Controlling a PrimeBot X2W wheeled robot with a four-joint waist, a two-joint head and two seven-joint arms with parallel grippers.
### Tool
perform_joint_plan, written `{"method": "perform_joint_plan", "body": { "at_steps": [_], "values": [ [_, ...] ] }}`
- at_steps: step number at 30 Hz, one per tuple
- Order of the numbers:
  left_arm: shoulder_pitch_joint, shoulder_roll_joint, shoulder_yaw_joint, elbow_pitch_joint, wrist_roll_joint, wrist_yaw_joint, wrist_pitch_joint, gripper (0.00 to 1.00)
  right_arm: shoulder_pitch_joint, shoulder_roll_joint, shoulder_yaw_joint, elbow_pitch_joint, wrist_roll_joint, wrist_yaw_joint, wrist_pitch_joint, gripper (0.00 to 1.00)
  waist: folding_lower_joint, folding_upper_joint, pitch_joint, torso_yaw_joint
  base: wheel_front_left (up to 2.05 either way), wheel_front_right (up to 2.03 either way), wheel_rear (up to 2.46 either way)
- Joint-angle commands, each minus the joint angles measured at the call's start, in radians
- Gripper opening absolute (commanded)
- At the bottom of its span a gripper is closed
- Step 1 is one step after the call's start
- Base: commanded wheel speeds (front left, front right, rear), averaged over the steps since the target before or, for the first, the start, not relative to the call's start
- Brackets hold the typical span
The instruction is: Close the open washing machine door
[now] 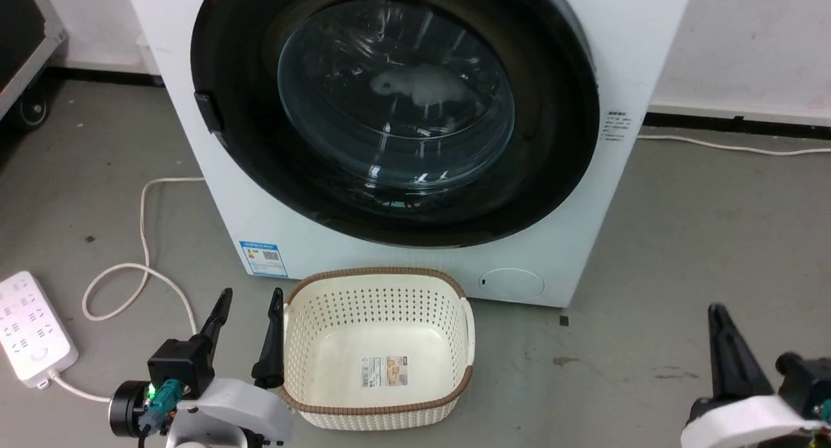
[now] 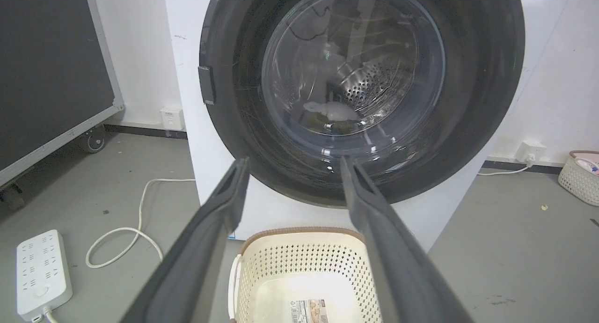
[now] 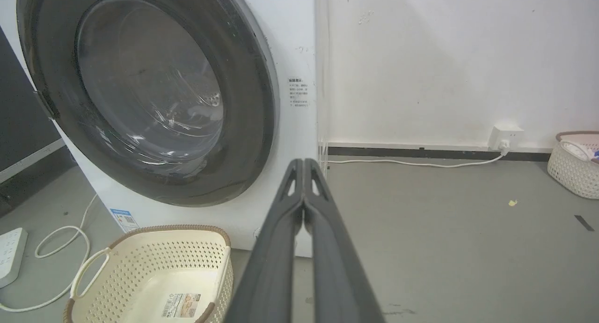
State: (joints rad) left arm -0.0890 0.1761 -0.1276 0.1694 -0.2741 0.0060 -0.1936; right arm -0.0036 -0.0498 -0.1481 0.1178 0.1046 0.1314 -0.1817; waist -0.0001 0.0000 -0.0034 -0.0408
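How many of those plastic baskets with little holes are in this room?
2. One cream basket stands on the floor just in front of the washing machine. A second basket sits farther off to the right, by the wall. Others could be out of view.

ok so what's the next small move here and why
Probably none beyond a light press on the catch side of the door: it already looks flush against the washer, though latching can't be confirmed. The left gripper, jaws open, sits nearest, by the basket.
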Motion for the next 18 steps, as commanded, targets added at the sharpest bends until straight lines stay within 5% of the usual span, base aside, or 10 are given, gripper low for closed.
{"method": "perform_joint_plan", "body": {
  "at_steps": [1, 2, 3, 4, 18],
  "values": [
    [0.013, 0.005, -0.002, 0.000, 0.005, 0.004, 0.004, 1.00, 0.016, -0.001, 0.007, 0.005, 0.012, -0.001, 0.010, 0.00, 0.0001, 0.0000, -0.004, -0.002, 0.00, 0.00, 0.00],
    [0.015, 0.005, -0.003, -0.001, 0.004, 0.005, 0.007, 1.00, 0.024, -0.001, 0.015, 0.014, 0.020, -0.001, 0.022, 0.05, 0.0001, 0.0000, -0.005, -0.003, 0.00, 0.00, 0.00],
    [0.016, 0.005, -0.005, -0.001, 0.001, 0.005, 0.012, 1.00, 0.030, -0.001, 0.022, 0.022, 0.026, -0.001, 0.031, 0.37, 0.0001, 0.0000, -0.007, -0.003, 0.00, 0.00, 0.00],
    [0.017, 0.005, -0.006, -0.001, 0.000, 0.004, 0.016, 1.00, 0.035, -0.001, 0.029, 0.029, 0.029, -0.001, 0.039, 0.96, 0.0001, 0.0000, -0.009, -0.002, 0.00, 0.00, 0.00],
    [0.014, 0.005, -0.014, 0.005, -0.017, 0.016, 0.038, 1.00, 0.047, -0.001, 0.061, 0.024, 0.045, -0.001, 0.037, 1.00, 0.0001, 0.0000, -0.024, 0.006, 0.00, 0.00, 0.00]
  ]
}}
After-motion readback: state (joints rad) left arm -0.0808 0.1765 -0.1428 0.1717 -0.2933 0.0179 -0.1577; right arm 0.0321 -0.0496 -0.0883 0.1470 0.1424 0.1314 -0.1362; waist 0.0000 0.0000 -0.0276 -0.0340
